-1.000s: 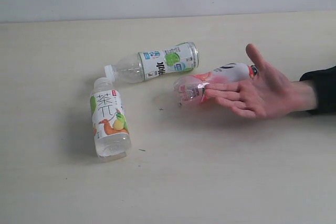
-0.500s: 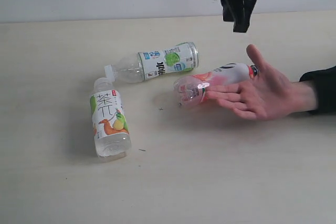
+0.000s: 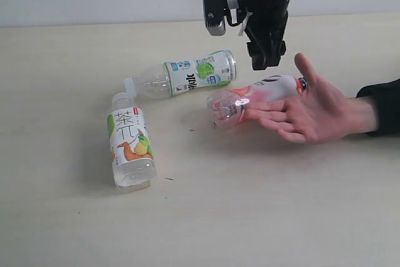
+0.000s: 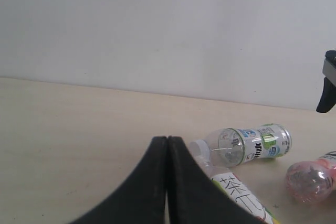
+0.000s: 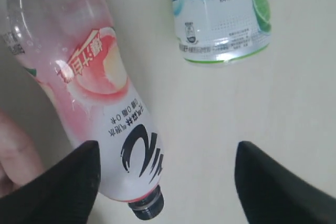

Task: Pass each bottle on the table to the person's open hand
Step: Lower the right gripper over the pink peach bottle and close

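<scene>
Right claw [image 3: 265,60] hangs over the counter [image 3: 250,217], fingers spread wide, gripping nothing; in the right wrist view the claw [image 5: 167,153] frames the cap end of the pink bottle [image 5: 100,98], with no contact seen

Pink bottle [image 3: 250,99] lies on its side, black cap toward the crook of the thumb, body running along the fingers of the person's open hand [image 3: 312,107] and touching them; cannot tell whether it rests on the hand or on the counter

Hand is palm up, fingers spread, at the right of the exterior view

Lime-label bottle [image 3: 187,74] lies on its side just beside the pink bottle's base, white cap pointing left

Fruit-label bottle [image 3: 130,148] lies on its side further left, its cap near the lime bottle's cap

Left claw [image 4: 167,182] is pressed together, empty, well apart from the bottles
</scene>
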Robot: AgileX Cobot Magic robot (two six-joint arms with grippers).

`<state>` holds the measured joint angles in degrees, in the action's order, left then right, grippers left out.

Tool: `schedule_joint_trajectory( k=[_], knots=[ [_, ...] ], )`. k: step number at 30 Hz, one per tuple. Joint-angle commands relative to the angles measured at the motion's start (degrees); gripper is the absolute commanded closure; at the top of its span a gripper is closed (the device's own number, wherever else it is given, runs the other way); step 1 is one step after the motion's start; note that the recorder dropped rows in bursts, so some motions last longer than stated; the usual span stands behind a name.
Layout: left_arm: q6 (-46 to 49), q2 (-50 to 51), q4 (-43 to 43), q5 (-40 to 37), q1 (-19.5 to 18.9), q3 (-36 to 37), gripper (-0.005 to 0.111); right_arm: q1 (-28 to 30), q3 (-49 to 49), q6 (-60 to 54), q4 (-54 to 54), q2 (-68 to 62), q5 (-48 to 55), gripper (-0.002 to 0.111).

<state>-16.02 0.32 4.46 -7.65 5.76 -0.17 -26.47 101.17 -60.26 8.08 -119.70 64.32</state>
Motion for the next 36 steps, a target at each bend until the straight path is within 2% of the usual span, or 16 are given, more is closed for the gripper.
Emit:
schedule_joint_trajectory(
  k=[1, 36],
  knots=[
    [0.00, -0.32, 0.07, 0.00, 0.13, 0.17, 0.107, -0.14, 0.33, -0.09, -0.88, -1.29, -0.05, 0.037],
    [0.00, -0.32, 0.07, 0.00, 0.13, 0.17, 0.107, -0.14, -2.52, -0.18, -1.70, -9.95, 0.44, 0.035]
  ],
)
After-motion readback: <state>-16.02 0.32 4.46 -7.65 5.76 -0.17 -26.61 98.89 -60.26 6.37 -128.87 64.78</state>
